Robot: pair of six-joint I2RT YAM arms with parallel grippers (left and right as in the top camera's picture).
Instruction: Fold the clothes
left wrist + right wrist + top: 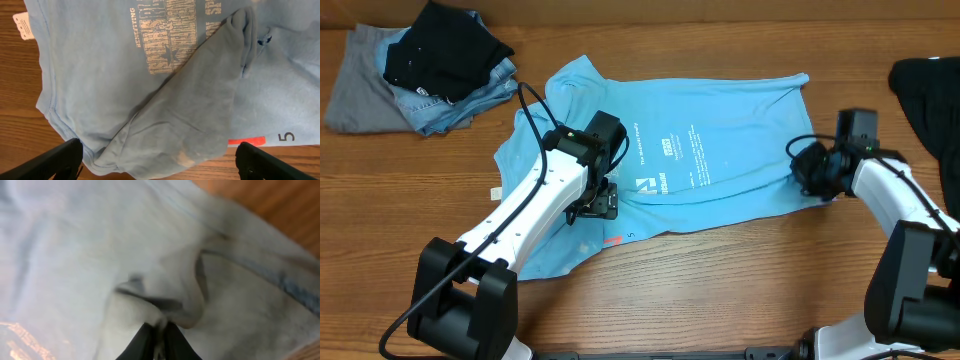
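On the shirt point(740, 110) only a "5" point(287, 136) beside a red strip point(245, 141) reads clearly. The pale block lettering point(165, 35) is too faint through the cloth, and the white print point(670, 155) is too small. The shirt lies spread on the table point(720, 300). The left pincer point(603, 203) stands wide just above its lower left part, over a fold point(200, 100). The right pincer point(808, 168) is pinched tight on the shirt's right edge.

A: T-shirt point(720, 150)?
B: Spread mid-desk point(720, 295), with a flap point(200, 100) lapped over its near-left part.
A: Anything else?
B: Back left, a heap of clothes point(380, 100) just beside the shirt's corner, with a top garment point(445, 50) on it. Back right, at the edge, a lone garment point(930, 90), apart from the shirt.
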